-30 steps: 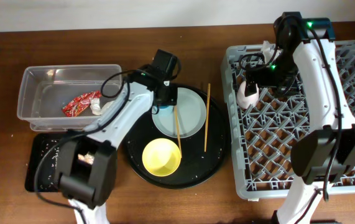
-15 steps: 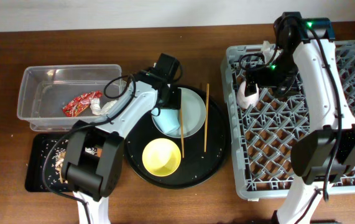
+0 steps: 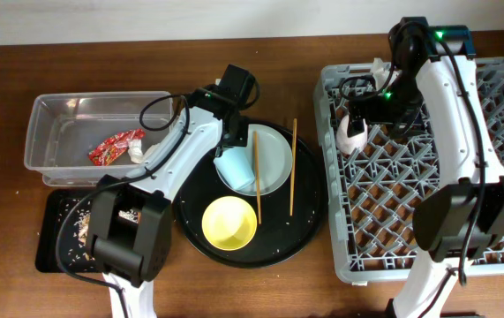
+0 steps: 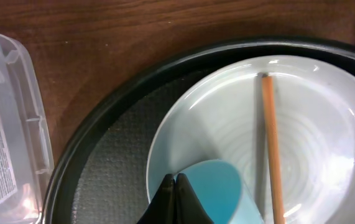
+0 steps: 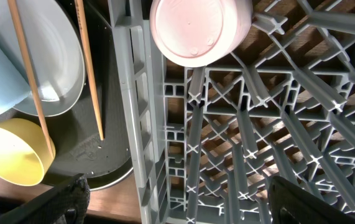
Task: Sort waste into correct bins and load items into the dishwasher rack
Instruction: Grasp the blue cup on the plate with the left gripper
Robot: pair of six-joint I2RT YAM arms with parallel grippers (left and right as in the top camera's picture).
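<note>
My left gripper (image 4: 176,184) is shut on the rim of the light blue cup (image 4: 217,193), which lies on its side on the pale plate (image 4: 308,124). From overhead the cup (image 3: 234,166) shows on the plate's (image 3: 274,155) left part, under my left gripper (image 3: 230,146). One chopstick (image 3: 256,177) lies across the plate and another chopstick (image 3: 292,168) lies on the round black tray. The yellow bowl (image 3: 229,221) stands in front. My right gripper (image 5: 186,205) is open over the grey rack (image 3: 499,221). The pink cup (image 5: 199,28) sits upside down in the rack.
The clear tub (image 3: 57,115) at the left holds the red wrapper (image 3: 115,146) and white tissue (image 3: 141,152). The small black tray (image 3: 53,252) in front of it holds food scraps (image 3: 79,221). The large round black tray (image 3: 309,221) lies between the tub and the rack. No carrot shows.
My left gripper has shifted slightly back and right, and more of the blue cup now shows on the plate. The chopstick on the plate has shifted. The right arm has not moved.
</note>
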